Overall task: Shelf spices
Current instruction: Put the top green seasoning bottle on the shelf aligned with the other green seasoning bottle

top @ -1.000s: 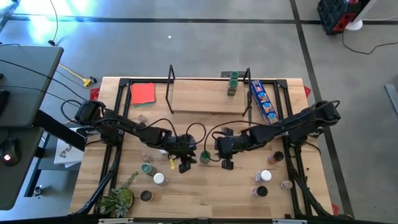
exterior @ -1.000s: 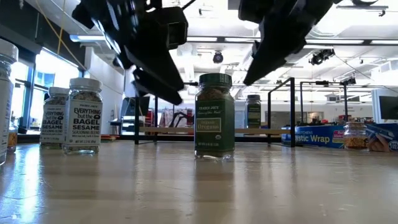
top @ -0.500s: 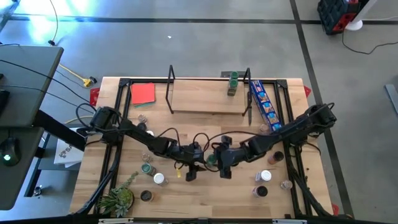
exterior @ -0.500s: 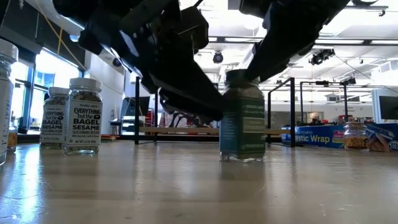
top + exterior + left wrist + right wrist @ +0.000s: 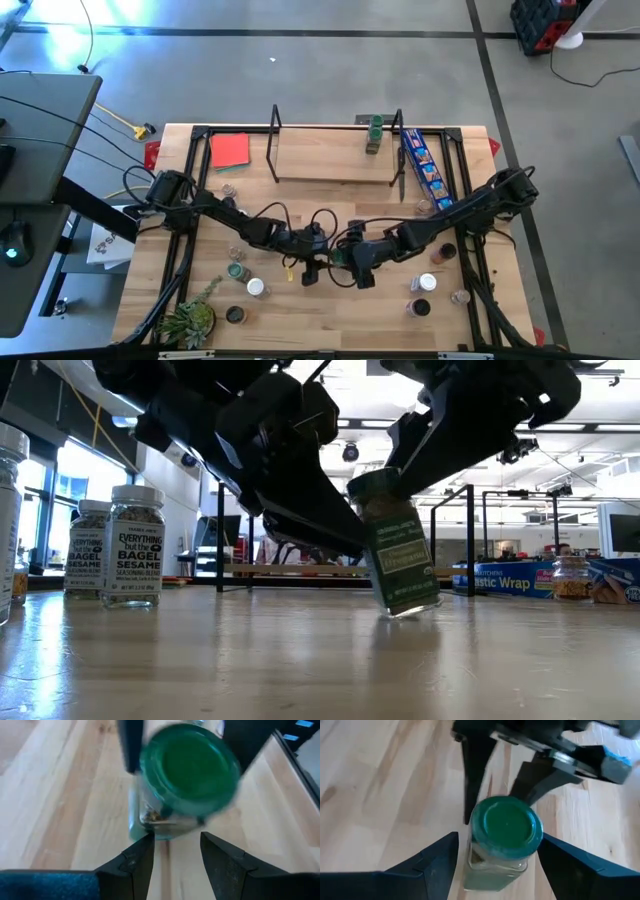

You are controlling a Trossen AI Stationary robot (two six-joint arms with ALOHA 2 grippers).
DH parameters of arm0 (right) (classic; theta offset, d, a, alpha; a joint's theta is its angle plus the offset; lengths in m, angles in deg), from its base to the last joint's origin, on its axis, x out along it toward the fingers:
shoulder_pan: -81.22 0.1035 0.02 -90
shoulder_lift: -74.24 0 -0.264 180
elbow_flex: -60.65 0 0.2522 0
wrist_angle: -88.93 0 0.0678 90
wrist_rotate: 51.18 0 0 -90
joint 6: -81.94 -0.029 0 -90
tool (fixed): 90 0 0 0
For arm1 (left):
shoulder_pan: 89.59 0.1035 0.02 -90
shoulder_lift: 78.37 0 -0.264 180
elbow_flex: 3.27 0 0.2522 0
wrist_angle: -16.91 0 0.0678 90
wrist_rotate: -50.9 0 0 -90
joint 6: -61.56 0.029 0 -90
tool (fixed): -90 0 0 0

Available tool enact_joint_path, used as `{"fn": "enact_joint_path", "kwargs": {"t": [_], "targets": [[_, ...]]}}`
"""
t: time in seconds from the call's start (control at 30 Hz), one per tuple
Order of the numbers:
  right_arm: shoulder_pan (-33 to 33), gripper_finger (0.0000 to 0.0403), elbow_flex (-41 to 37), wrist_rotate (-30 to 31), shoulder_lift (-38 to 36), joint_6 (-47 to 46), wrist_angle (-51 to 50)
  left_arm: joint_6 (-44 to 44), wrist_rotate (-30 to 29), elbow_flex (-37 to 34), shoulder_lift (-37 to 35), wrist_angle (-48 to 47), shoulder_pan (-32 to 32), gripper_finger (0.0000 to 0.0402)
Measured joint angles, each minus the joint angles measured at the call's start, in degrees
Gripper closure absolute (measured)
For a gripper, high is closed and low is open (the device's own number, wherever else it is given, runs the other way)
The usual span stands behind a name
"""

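A green-lidded spice jar (image 5: 400, 560) stands tilted at the table's middle, its lid (image 5: 506, 826) leaning toward the left and only the edge of its bottom (image 5: 412, 608) on the wood. My left gripper (image 5: 322, 262) is open and comes at it from the left, with a fingertip against the glass. My right gripper (image 5: 500, 851) is open and comes from the right, its fingers on either side of the lid. The shelf (image 5: 330, 160) stands at the far edge with one jar (image 5: 375, 130) on it. My left gripper's fingertip (image 5: 355, 540) appears to meet the jar's glass side (image 5: 372, 545) below the lid, slanting down from the table's left. The jar is not between its fingers. My right gripper straddles the lid from above and the right. One finger (image 5: 420, 455) lies close against the lid's edge (image 5: 392, 478); I cannot tell whether it touches.
Loose jars stand near left (image 5: 255, 287) and near right (image 5: 427, 284), and several show at the low view's left (image 5: 133, 545). A blue box (image 5: 422, 160) lies right of the shelf and a red sheet (image 5: 230, 150) left of it. A plant (image 5: 190, 320) fills the near left corner.
Both grippers have come down and closed in on the green jar, the left from the left and the right from the right. The jar has slid a little toward the table's right and near edge. It has tipped from upright, its lid leaning left.
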Motion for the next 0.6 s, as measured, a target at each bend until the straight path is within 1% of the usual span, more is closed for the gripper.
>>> {"fn": "enact_joint_path", "kwargs": {"t": [0.4, 0.6], "targets": [[-0.71, 0.0142, 0.00, -0.47, 0.01, -4.83, -0.09, -0.35, 0.15, 0.04, -0.34, 0.83, 0.34, 0.0245], [-0.71, 0.0142, 0.00, -0.47, -0.04, -5.34, -3.14, 0.11, 0.19, 0.09, -1.83, -0.26, 0.22, 0.0245]]}}
